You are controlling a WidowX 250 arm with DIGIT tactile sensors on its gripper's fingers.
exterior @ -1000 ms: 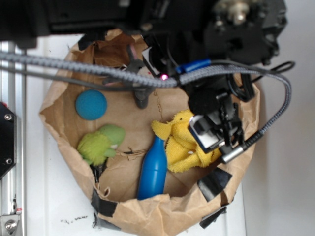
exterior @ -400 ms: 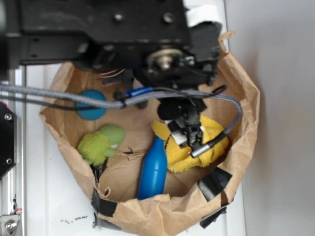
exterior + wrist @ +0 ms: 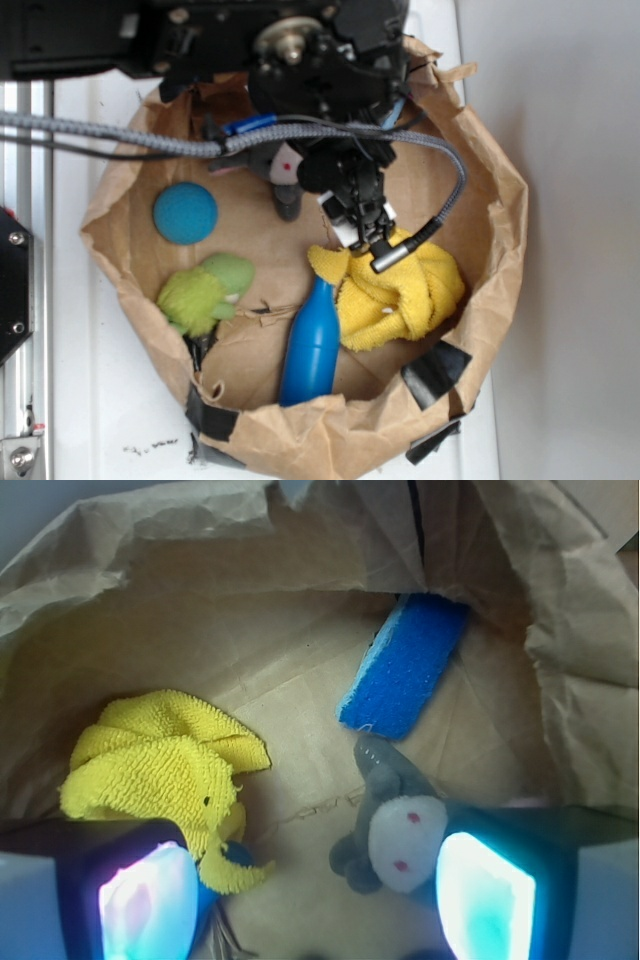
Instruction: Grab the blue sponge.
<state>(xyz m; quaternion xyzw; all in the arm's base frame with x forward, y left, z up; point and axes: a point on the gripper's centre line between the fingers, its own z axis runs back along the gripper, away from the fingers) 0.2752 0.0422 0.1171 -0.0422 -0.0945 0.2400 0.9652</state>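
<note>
The blue sponge, a deep blue block with a paler edge, leans against the far paper wall in the wrist view. The arm hides it in the exterior view. My gripper is open, its glowing pads wide apart with nothing between them. It hovers short of the sponge, above the bag floor. In the exterior view the gripper hangs over the middle of the bag, just above the yellow cloth.
A crumpled brown paper bag walls everything in. Inside lie a grey plush just before the sponge, a yellow cloth, a teal ball, a green plush and a blue bottle.
The arm has swung from the bag's right side leftward and toward the back. The gripper has left the yellow cloth, which now lies uncovered.
</note>
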